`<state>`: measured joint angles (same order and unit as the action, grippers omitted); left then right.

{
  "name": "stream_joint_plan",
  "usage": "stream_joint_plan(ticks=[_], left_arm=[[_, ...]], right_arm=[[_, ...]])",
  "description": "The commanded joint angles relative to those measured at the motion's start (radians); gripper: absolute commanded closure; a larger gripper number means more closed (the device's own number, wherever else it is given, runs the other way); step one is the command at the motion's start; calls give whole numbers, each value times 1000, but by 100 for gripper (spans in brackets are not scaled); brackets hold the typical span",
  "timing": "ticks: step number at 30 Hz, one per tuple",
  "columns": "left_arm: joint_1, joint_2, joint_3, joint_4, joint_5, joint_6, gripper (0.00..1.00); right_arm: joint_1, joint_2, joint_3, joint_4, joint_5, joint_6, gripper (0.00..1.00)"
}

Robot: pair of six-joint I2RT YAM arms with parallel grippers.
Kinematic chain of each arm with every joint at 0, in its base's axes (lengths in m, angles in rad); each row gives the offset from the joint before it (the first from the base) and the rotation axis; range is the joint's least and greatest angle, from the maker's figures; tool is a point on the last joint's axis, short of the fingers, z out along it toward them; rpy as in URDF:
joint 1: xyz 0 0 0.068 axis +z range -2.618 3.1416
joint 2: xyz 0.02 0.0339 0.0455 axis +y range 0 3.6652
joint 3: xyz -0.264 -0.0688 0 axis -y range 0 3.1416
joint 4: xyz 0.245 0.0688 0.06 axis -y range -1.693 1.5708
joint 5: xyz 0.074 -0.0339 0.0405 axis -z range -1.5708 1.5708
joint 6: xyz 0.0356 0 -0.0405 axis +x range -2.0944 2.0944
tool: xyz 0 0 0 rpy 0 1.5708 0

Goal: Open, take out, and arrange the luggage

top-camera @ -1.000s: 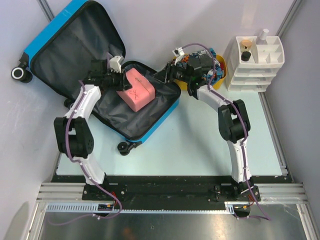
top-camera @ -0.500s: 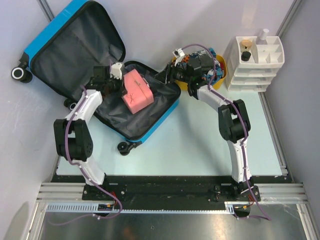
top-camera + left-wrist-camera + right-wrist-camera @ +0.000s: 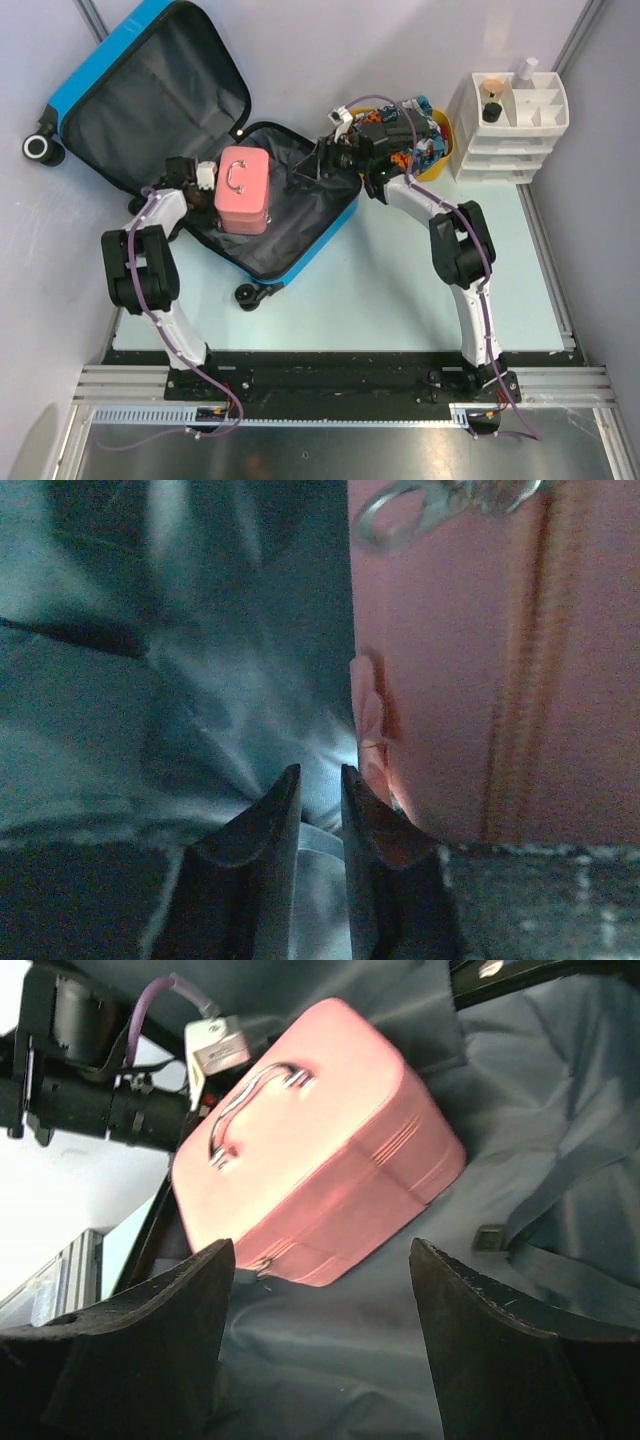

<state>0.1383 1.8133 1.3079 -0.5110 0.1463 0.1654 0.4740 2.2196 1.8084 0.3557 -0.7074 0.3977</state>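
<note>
The blue luggage lies open, its lid leaning on the back-left wall and its grey lining showing. A pink case with a metal handle rests in the lower half. My left gripper sits low at the case's left side. In the left wrist view its fingertips stand a narrow gap apart over the lining, and the pink case lies just right of them, outside the jaws. My right gripper hovers over the right part of the lining, open wide, holding nothing.
A yellow tub of colourful items stands behind the right arm. A white drawer organiser with small bottles sits at the back right. The luggage's black wheels jut toward the table's front. Walls close in at the left and back.
The pink case has turned and slid left in the luggage along with my left gripper. My right gripper has opened wider and moved left over the lining.
</note>
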Motion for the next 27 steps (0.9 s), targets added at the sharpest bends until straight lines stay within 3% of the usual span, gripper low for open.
stream_joint_plan(ticks=[1, 5, 6, 8, 14, 17, 19, 22, 27], left_arm=[[-17, 7, 62, -54, -27, -24, 72], [-13, -35, 65, -60, 4, -40, 69], [-5, -51, 64, -64, 22, -43, 66], [4, -87, 80, -87, 56, -61, 50], [49, -262, 169, -107, 127, -106, 33], [49, -301, 218, -107, 217, -124, 26], [47, -299, 243, -109, 381, -148, 16], [40, -278, 248, -106, 569, -243, 9], [-9, -249, 223, -80, 633, -299, 9]], right_arm=[[49, -43, -3, -30, -33, -42, 25], [74, -52, -7, -41, -18, -45, 25], [77, -55, -9, -46, -7, -46, 25], [77, -69, -21, -52, 11, -46, 25], [80, -75, -37, -58, 40, -51, 27], [84, -52, -27, -41, 63, -22, 27], [87, -20, -2, -18, 71, 7, 27], [98, 20, 35, 6, 95, 59, 25], [139, 58, 84, -18, 180, 37, 25]])
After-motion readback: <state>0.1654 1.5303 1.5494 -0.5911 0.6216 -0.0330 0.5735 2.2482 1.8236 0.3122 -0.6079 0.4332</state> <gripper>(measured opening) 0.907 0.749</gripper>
